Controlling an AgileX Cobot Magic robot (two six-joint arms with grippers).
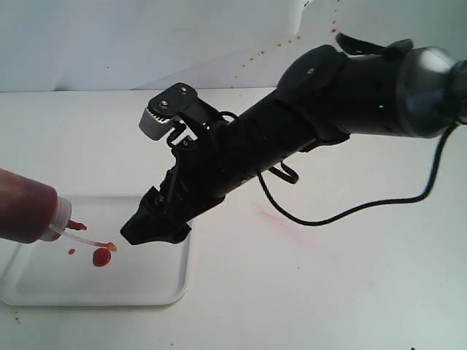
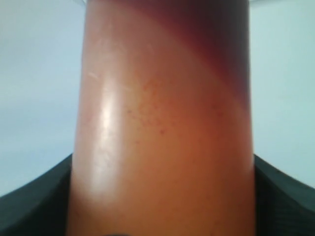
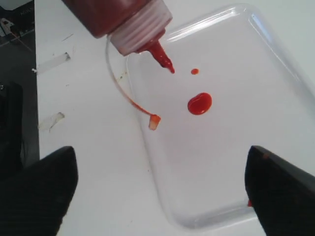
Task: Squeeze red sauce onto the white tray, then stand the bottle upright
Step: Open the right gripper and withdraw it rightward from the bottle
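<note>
Right gripper [image 3: 160,194] spread wide, empty, above white tray [image 3: 246,147] rim; left gripper [image 2: 162,209] grasping tilted bottle [image 2: 162,123]; red sauce [image 3: 200,103] blob mid-tray.

The white table [image 1: 328,292] carries the white tray [image 1: 131,283] and a faint pink smear [image 1: 273,215].

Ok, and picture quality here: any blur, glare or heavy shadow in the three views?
Exterior view: even light, sharp, the right arm a dark mass with little detail. Left wrist view: the bottle fills the frame, soft, with a glare streak down it. Right wrist view: sharp on the red sauce and the white tray; the right gripper's fingers are dark, blurred shapes.
</note>
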